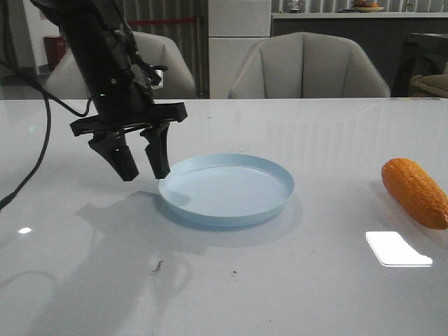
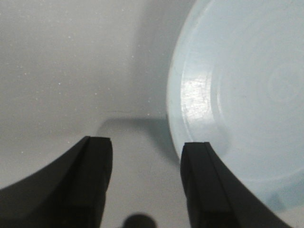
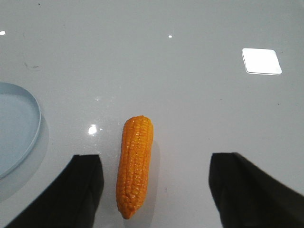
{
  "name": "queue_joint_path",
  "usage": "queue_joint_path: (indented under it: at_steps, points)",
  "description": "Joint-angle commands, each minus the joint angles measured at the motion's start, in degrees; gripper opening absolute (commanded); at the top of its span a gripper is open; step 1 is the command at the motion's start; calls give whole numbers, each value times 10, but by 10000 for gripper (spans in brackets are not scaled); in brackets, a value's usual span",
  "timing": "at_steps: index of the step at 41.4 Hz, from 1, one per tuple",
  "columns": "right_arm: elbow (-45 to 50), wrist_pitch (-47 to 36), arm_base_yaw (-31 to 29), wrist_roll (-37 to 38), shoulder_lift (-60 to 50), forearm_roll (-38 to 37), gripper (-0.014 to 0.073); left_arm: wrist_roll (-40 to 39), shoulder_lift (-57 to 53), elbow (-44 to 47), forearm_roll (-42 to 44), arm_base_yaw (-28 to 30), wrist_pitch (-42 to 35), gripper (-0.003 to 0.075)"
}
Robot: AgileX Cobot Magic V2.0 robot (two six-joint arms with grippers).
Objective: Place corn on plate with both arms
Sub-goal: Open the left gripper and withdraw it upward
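While both hands gape:
Left hand (image 1: pixel 140 168): empty, beside plate (image 1: pixel 227 189)
Right hand (image 3: pixel 154 190): empty, straddling corn (image 3: pixel 134 166) on tabletop (image 1: pixel 294 280)

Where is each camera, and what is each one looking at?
Front view: faces forward over the table, showing the plate, the corn and the left end effector.
Left wrist view: on the left arm, looks down at the plate's edge between its open fingers.
Right wrist view: on the right arm, looks down at the corn between its open fingers.
Shared: all three show the plate; the front and right wrist views show the corn.
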Motion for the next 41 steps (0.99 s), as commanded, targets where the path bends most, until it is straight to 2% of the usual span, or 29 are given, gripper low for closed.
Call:
queue_joint_path:
  at_steps: [1,13,26,32,41]
  points:
    - [-18,-43,0,-1,-5,-3,573,2,-39,-38,-12,-4,39,398]
    - [-18,-52,0,-1,-5,-2,573,15,-45,-155,-6,-1,13,380]
    - [-18,-16,0,-1,-5,2,573,15,-79,-351,81,27,-57,380]
    - [-18,2,0,-1,-5,2,573,14,-126,-364,88,64,-72,380]
    - [-18,13,0,-1,-5,2,573,14,-191,-364,98,120,-54,380]
